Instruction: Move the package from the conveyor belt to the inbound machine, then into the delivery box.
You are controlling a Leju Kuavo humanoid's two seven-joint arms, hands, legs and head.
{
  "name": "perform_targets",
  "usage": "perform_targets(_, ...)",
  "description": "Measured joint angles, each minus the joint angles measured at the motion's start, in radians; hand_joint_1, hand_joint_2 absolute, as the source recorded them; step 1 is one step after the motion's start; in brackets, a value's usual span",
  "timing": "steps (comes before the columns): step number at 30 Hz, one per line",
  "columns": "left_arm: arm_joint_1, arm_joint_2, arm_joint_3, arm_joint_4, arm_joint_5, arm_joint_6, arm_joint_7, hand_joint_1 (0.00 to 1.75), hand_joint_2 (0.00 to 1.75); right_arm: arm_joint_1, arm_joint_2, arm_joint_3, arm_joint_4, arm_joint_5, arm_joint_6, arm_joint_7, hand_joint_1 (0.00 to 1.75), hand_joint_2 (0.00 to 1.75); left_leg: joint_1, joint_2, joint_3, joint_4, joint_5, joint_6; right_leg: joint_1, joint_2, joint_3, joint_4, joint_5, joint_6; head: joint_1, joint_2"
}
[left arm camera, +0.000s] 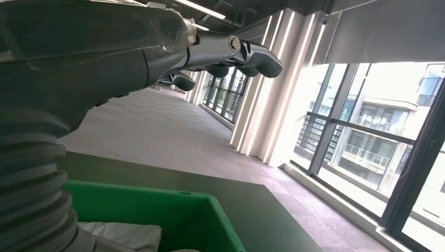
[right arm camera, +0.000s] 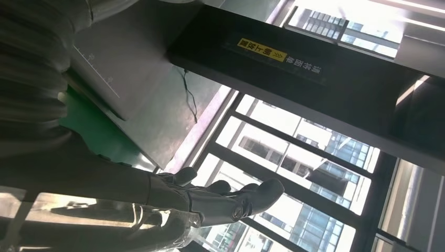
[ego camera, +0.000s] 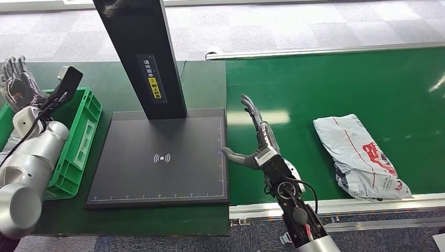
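Inside the green crate [left arm camera: 173,215], left wrist view reveals white packaging [left arm camera: 123,234]

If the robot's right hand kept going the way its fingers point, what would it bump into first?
Probably nothing soon. The right hand points up the green belt, alongside the black scanner plate, toward the belt's far rail. The package lies off to its right. Height is unclear.

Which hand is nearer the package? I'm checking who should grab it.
The right hand, open over the green conveyor belt beside the grey package. The left hand is raised beyond the green crate, far off.
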Motion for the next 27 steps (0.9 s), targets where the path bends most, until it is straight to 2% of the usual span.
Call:
perform_targets(3, 0.0, -0.005, 0.001, 0.0, 0.003, 0.001, -0.006, 0.0, 1.75, 0.001, -0.002, 0.0, -0.001, 0.0, 0.0, 0.0, 0.0, 1.75, 0.0, 0.0, 0.0, 0.0, 0.0, 0.0, 0.0, 0.0, 0.0, 0.0, 0.0, 0.0, 0.0, 0.0)
perform_targets(5, 0.004, -0.01, 0.006, -0.008, 0.031, 0.004, -0.048, 0.0, 1.75, 0.001, -0.003, 0.0, -0.002, -0.002, -0.004, -0.001, 0.0, 1.75, 0.0, 0.0, 0.0, 0.0, 0.0, 0.0, 0.0, 0.0, 0.0, 0.0, 0.0, 0.0, 0.0, 0.0)
perform_targets(7, 0.014, -0.024, 0.024, -0.037, 0.114, 0.007, -0.174, 0.0, 1.75, 0.001, -0.004, 0.0, -0.002, -0.009, -0.013, -0.004, 0.0, 1.75, 0.0, 0.0, 0.0, 0.0, 0.0, 0.0, 0.0, 0.0, 0.0, 0.0, 0.0, 0.0, 0.0, 0.0)
perform_targets(10, 0.033, -0.082, 0.074, -0.082, 0.353, -0.02, -0.438, 0.0, 1.75, 0.001, -0.008, 0.0, -0.002, -0.021, -0.033, -0.013, 0.0, 1.75, -0.001, -0.002, 0.0, 0.0, 0.0, 0.0, -0.001, -0.002, 0.0, 0.0, 0.0, 0.0, 0.0, 0.0)
perform_targets(12, 0.056, -0.142, 0.1, -0.109, 0.573, -0.124, -0.541, 0.0, 1.75, 0.002, -0.014, 0.0, -0.003, -0.028, -0.042, -0.019, 0.0, 1.75, -0.002, -0.002, 0.0, 0.0, 0.0, 0.0, -0.002, -0.002, 0.001, -0.001, 0.0, 0.0, 0.0, 0.0)
perform_targets(14, 0.109, -0.212, 0.102, -0.168, 0.831, -0.357, -0.562, 0.0, 1.75, 0.003, -0.021, -0.002, -0.004, -0.039, -0.043, -0.02, 0.0, 1.75, -0.003, -0.002, 0.0, 0.0, 0.0, 0.001, -0.004, -0.002, 0.001, -0.001, 0.0, 0.001, 0.0, 0.0)
perform_targets(16, 0.202, -0.276, 0.054, -0.272, 1.058, -0.624, -0.551, 0.0, 1.75, 0.004, -0.029, -0.009, -0.004, -0.059, -0.024, -0.018, 0.0, 1.75, -0.004, -0.002, 0.0, 0.0, 0.0, 0.001, -0.004, -0.002, 0.002, -0.001, 0.0, 0.001, 0.0, 0.0)
perform_targets(17, 0.257, -0.302, 0.007, -0.336, 1.147, -0.712, -0.544, 0.0, 1.75, 0.004, -0.031, -0.014, -0.004, -0.072, -0.005, -0.014, 0.0, 1.75, -0.004, -0.001, 0.0, 0.0, -0.001, 0.001, -0.004, -0.002, 0.002, -0.001, 0.0, 0.001, 0.0, 0.0)
perform_targets(18, 0.316, -0.321, -0.05, -0.402, 1.223, -0.754, -0.538, 0.0, 1.75, 0.004, -0.033, -0.018, -0.004, -0.087, 0.017, -0.01, 0.0, 1.75, -0.004, 0.0, 0.0, 0.0, -0.001, 0.001, -0.004, -0.001, 0.001, -0.001, 0.0, 0.001, 0.0, 0.0)
perform_targets(21, 0.474, -0.363, -0.216, -0.569, 1.378, -0.717, -0.541, 0.0, 1.75, 0.007, -0.039, -0.029, -0.004, -0.122, 0.073, 0.004, 0.0, 1.75, -0.004, 0.001, 0.0, 0.0, -0.003, 0.002, -0.004, 0.001, 0.0, -0.001, -0.001, 0.002, -0.001, 0.0)
perform_targets(23, 0.55, -0.386, -0.297, -0.63, 1.434, -0.681, -0.553, 0.0, 1.75, 0.006, -0.041, -0.035, -0.003, -0.134, 0.096, 0.011, 0.0, 1.75, -0.004, -0.002, -0.001, 0.0, -0.003, 0.002, -0.004, -0.001, 0.0, -0.002, -0.002, 0.003, -0.001, 0.0)
perform_targets(27, 0.633, -0.429, -0.396, -0.664, 1.507, -0.639, -0.584, 0.0, 1.75, -0.004, -0.042, -0.04, 0.001, -0.144, 0.118, 0.019, 0.0, 1.75, -0.003, -0.004, -0.001, 0.0, -0.003, 0.002, -0.004, -0.003, 0.001, -0.002, -0.002, 0.003, 0.0, 0.0)
